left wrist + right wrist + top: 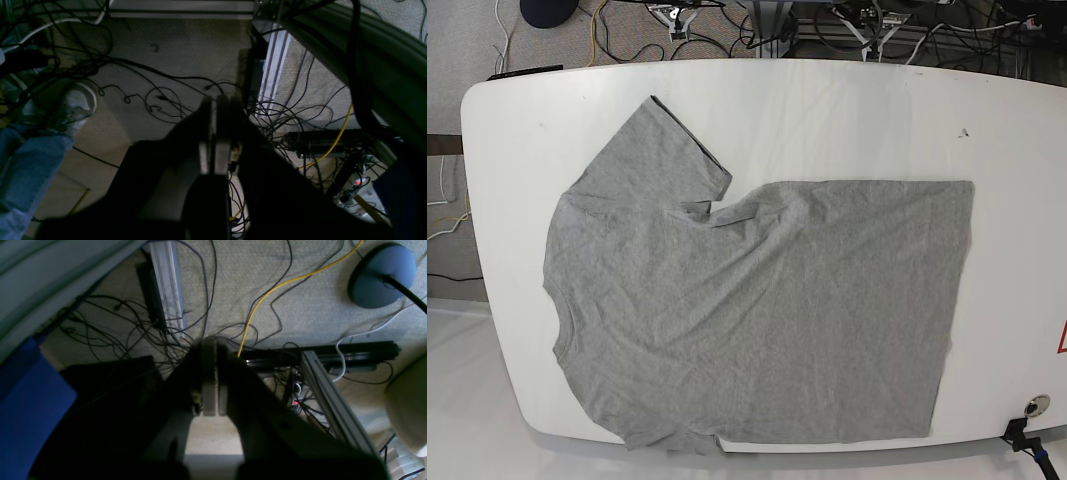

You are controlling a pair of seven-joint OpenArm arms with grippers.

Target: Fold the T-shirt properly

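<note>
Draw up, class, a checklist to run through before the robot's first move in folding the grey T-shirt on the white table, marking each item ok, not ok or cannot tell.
1. Heather-grey short-sleeved cotton T-shirt lies spread on the white rounded tabletop: ok.
2. Shirt smooth: not ok, slightly wrinkled.
3. Far sleeve spread out: ok.
4. Near sleeve laid out: cannot tell, it sits at the table's front edge.
5. Left gripper ready to grasp: not ok, shut, over floor cables.
6. Right gripper ready to grasp: not ok, shut, over the floor.

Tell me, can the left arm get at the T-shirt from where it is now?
Probably yes, after travelling. The T-shirt lies flat and uncovered on the table, nothing on it. But the left gripper is shut and pointing at the cabled floor, away from the tabletop.
</note>
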